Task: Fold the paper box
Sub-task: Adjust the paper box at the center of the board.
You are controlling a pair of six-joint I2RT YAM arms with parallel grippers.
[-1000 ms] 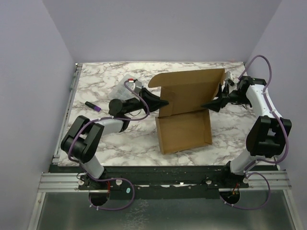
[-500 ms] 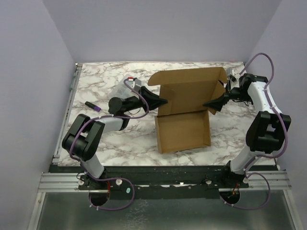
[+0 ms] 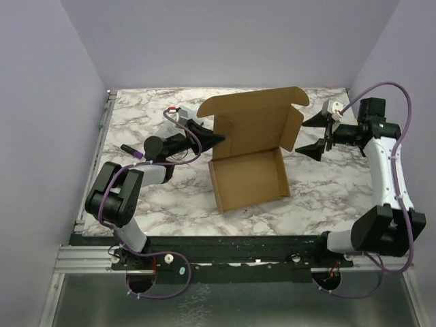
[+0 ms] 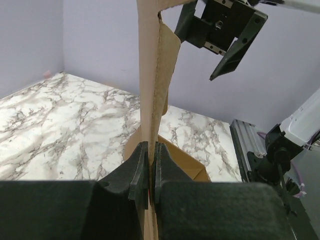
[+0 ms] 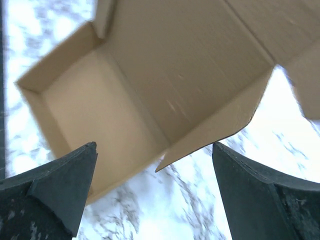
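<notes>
So the paper box (image 3: 248, 180) sits about mid-way across the marble table (image 3: 157, 197), tray part flat with its low walls already up. Its lid (image 3: 255, 126) stands up off the tray's far edge, with flaps sticking out at the top and right. The left gripper (image 3: 216, 139) comes in from the box's left and is pinched onto the lid's left edge. The right gripper (image 3: 301, 137) hangs just off the box's right side with its fingers spread wide, gripping nothing. Well left of the box lies a little purple-and-black marker (image 3: 131, 150).
</notes>
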